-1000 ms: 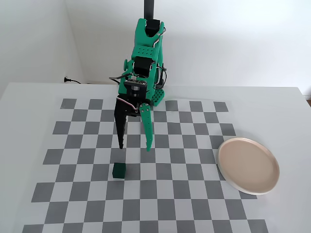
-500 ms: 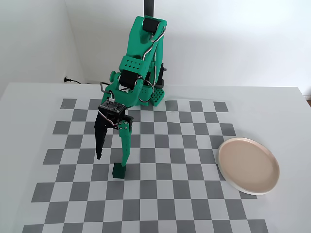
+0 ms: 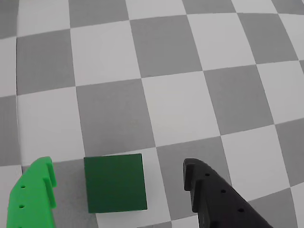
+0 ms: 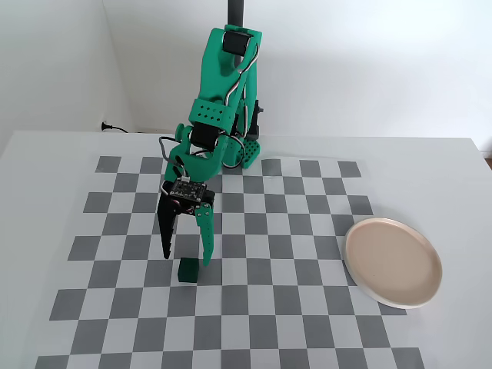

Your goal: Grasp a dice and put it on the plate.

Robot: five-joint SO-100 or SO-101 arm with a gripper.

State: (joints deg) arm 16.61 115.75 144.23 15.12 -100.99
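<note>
So the arm is bent down over the checkerboard mat [image 4: 254, 254] with its claw angled down toward the board; in the fixed view the gripper [image 4: 187, 257] has one black finger [image 4: 167, 231] on the left and one green finger [image 4: 206, 234] on the right, and they're spread apart wide enough to straddle the dice [image 4: 187, 270]; the dice sits on the board right below and between the two tips, roughly lined up with the gap.

The wrist view shows it closer up; the gripper [image 3: 118, 178] is partly open and has hold of nothing; the green finger [image 3: 33, 197] is at the lower left, the black finger [image 3: 213, 194] at the lower right, and the dark green dice [image 3: 115, 183] sits flat on the mat between them; it's nearer the green finger than the black one, with a visible strip of board on both sides, so neither finger is touching it as far as I can see; the faces are plain, no pips showing.

The plate [image 4: 393, 263] is way off on the right side of the fixed view, resting on the edge of the checker pattern, well apart from the dice and the claw; nothing is on it; the plate isn't in the wrist view at all.
</note>
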